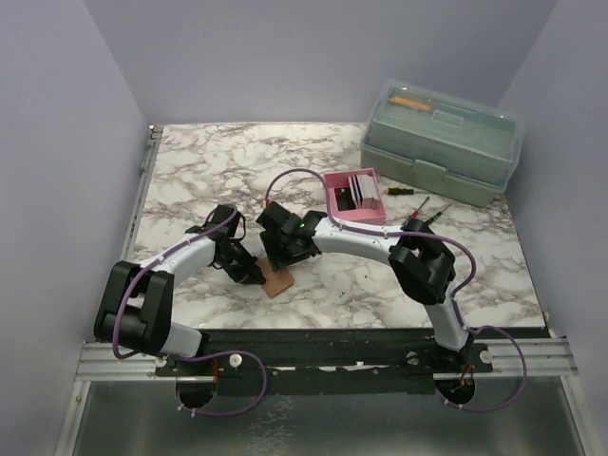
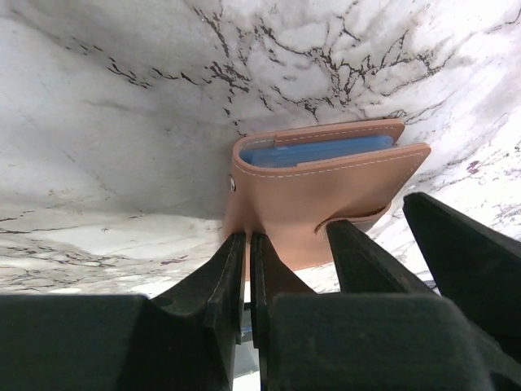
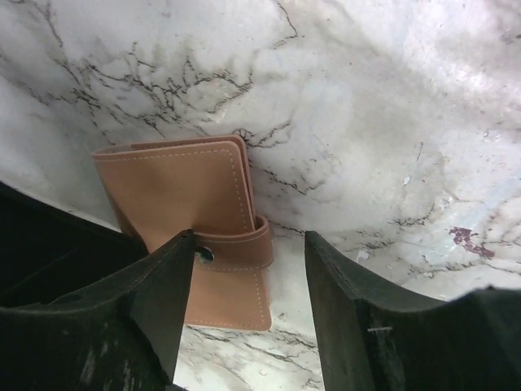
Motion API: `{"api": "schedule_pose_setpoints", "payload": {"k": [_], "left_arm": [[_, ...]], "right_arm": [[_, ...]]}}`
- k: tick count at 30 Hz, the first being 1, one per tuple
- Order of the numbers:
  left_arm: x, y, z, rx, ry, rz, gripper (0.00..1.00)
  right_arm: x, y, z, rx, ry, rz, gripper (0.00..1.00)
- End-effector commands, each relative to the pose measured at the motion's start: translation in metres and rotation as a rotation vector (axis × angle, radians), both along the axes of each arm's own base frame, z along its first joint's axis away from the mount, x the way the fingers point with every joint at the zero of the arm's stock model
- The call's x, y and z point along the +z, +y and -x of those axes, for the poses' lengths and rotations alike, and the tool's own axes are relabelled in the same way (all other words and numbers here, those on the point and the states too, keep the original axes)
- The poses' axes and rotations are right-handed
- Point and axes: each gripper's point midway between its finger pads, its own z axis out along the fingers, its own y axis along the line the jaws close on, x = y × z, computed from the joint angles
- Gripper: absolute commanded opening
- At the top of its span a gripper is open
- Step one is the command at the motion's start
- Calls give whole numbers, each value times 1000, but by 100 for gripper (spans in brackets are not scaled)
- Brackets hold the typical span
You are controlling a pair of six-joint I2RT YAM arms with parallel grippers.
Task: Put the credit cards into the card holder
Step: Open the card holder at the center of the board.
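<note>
While the left wrist view shows a blue credit card [image 2: 317,152] tucked inside the card holder [image 2: 326,191], its near edge pinched by the narrow left end effector [image 2: 247,261], the right wrist view shows the card holder, its snap strap [image 3: 236,244] lying between the fingers of the wide-open right end effector [image 3: 248,244].

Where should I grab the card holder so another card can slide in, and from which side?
Pinch the card holder at the edge opposite its opening, near the corner away from the strap, coming from that side with jaws across the thin covers. The blue card shows at the far edge in the left wrist view, so this likely keeps the opening and strap clear.
</note>
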Motion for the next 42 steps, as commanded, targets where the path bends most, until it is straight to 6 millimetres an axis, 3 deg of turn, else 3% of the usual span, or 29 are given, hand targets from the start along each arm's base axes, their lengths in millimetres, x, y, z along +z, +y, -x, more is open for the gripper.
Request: {"api": "schedule_pose_setpoints", "payload": {"k": [1, 7, 11, 17, 25, 32, 39, 42], "left_arm": [[-16, 14, 2, 23, 14, -77, 12], [-18, 15, 3, 28, 19, -82, 11], [-18, 15, 3, 35, 25, -79, 11], [-19, 15, 3, 42, 32, -82, 11], [-24, 17, 5, 56, 51, -91, 11], [-32, 23, 13, 59, 72, -115, 10], [-37, 28, 17, 27, 72, -145, 8], [-36, 28, 14, 11, 63, -146, 8]], "right_arm": [[29, 0, 1, 60, -125, 75, 58], [20, 12, 10, 102, -92, 39, 40], [14, 13, 11, 107, -88, 41, 41], [-16, 0, 16, 100, -55, 118, 45], [-29, -10, 25, 96, -49, 149, 38], [4, -2, 4, 4, -96, 38, 8], [35, -16, -4, -134, 97, -313, 7], [39, -23, -10, -122, 74, -314, 6]]}}
